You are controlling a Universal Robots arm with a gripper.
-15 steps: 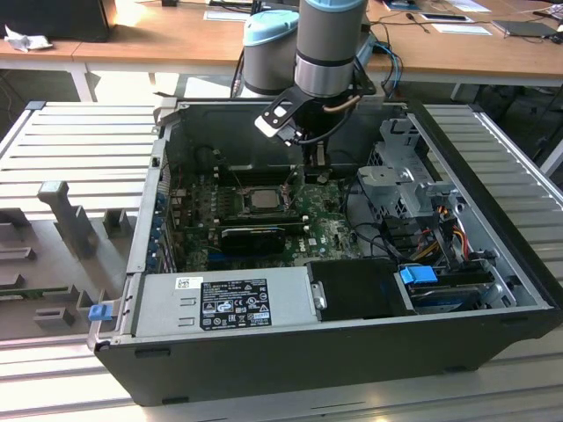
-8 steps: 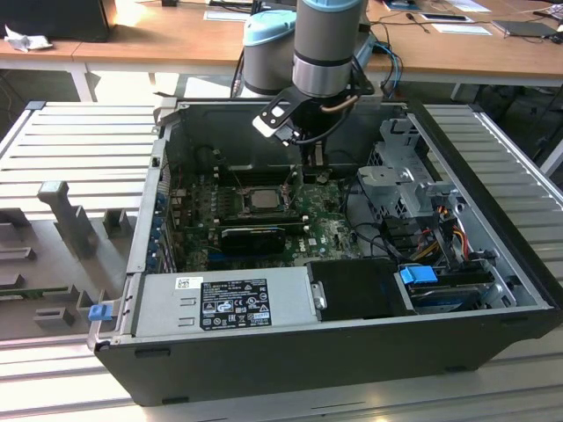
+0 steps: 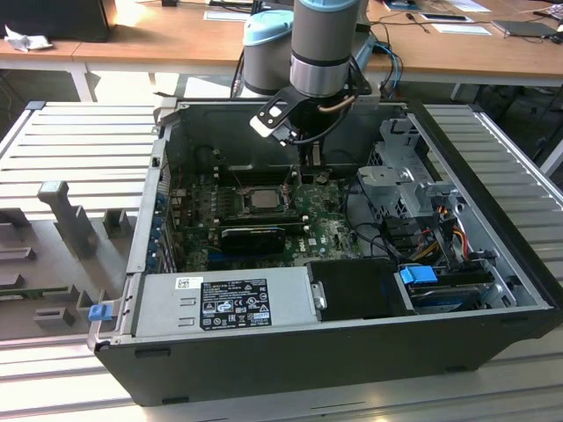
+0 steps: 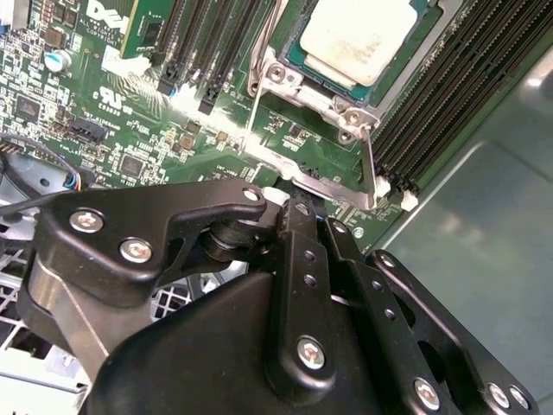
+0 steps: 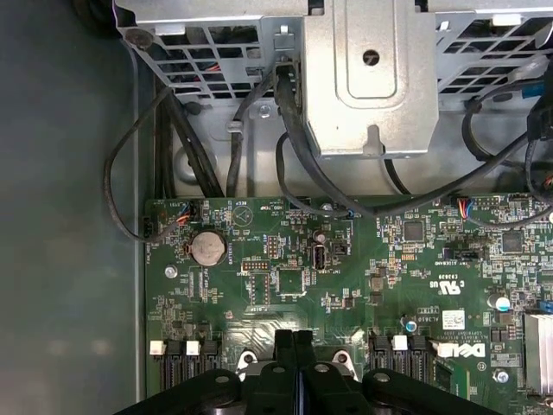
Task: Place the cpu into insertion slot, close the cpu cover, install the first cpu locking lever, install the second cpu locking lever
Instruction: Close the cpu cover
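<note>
This is looking like a robotics lab: an opened computer case (image 3: 308,360) is lying on a ribbed aluminium bench (image 3: 79,132), a robot arm (image 3: 324,40) is reaching in, wooden desks (image 3: 176,44) behind are carrying papers (image 3: 460,28)

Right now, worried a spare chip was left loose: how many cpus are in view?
1. The cpu sits on the motherboard, framed by the cpu cover; another could be hidden beneath the arm.
</note>
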